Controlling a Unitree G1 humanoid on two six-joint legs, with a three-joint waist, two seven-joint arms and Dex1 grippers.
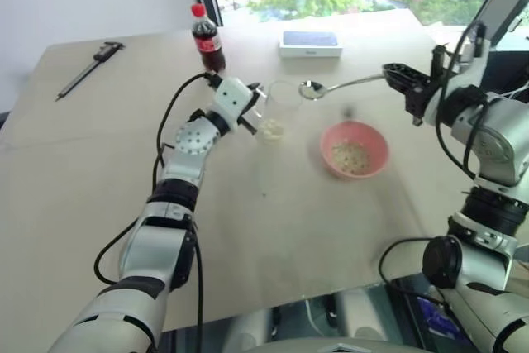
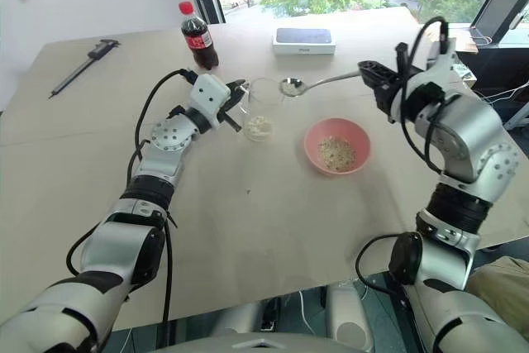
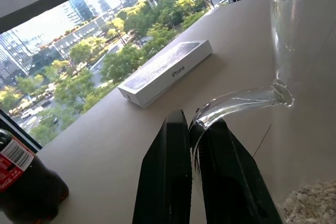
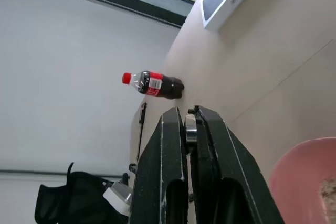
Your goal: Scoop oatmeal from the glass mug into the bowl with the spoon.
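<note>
On the surface (image 2: 248,229), the bowl (image 2: 336,145) sits right of the mug (image 2: 262,109), left fingers (image 3: 184,177) pinching its handle. Right fingers (image 4: 189,171) pinch the spoon (image 2: 318,83) (handle lying crosswise), head beside the mug's rim.

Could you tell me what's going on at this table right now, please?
The robot is moving oatmeal from a glass mug to a pink bowl. Its left pincer is shut on the mug's handle, steadying it on the table. Its right pincer is shut on a spoon, holding it in the air with the head near the mug's rim. Oatmeal lies in both the mug and the bowl.
</note>
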